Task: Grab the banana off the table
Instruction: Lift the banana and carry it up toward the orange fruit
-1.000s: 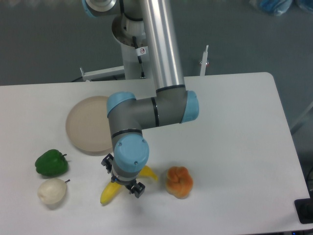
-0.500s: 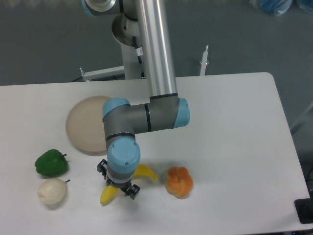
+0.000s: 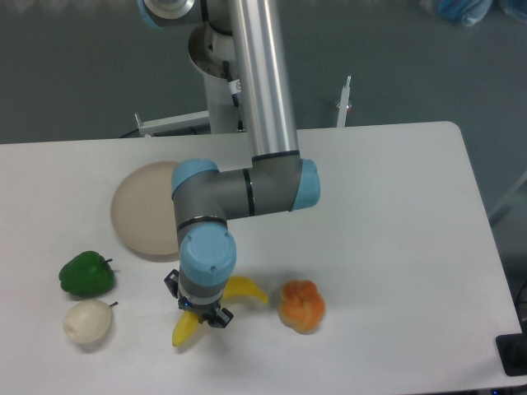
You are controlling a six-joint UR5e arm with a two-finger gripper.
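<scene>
Fixed cam, looking down at the white table: I'm holding the gripper low over the banana, which is near the front edge between a whitish pear and an orange pumpkin-like fruit. Fingers are straddling its middle; they're clamped on it. Banana seems to be just coming up off the table, so approach looks done, lift just begun.

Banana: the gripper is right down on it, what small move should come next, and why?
Probably carrying on the short, straight lift just begun. The gripper sits over the middle of the banana, whose two ends stick out either side of it. The jaws have closed on it, so keep lifting slowly and watch that the banana follows.
</scene>
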